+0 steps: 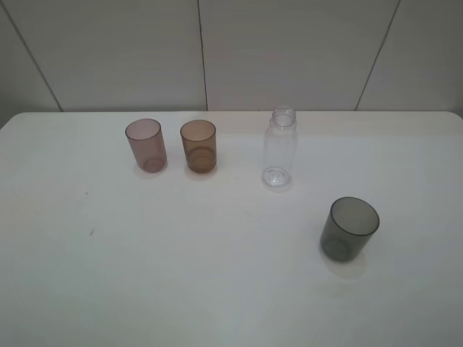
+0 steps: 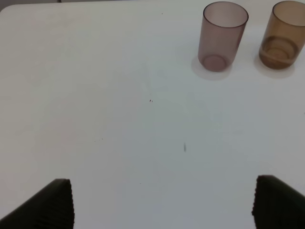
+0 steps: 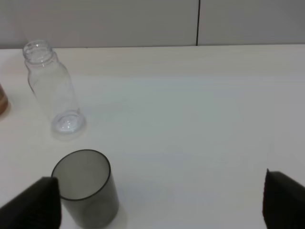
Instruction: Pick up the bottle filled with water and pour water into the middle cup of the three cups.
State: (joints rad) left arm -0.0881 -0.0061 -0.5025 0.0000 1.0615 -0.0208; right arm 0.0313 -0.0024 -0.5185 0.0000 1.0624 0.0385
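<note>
The clear bottle stands upright and uncapped on the white table, right of the amber-brown middle cup. The pinkish-mauve cup stands left of the amber one. The dark smoky-grey cup stands nearer the front right. No arm shows in the exterior high view. My left gripper is open and empty, well short of the pinkish cup and the amber cup. My right gripper is open and empty, with the grey cup close by one finger and the bottle beyond it.
A pale panelled wall rises behind the table's far edge. A few small dark specks mark the table's left part. Nothing else stands on the table.
</note>
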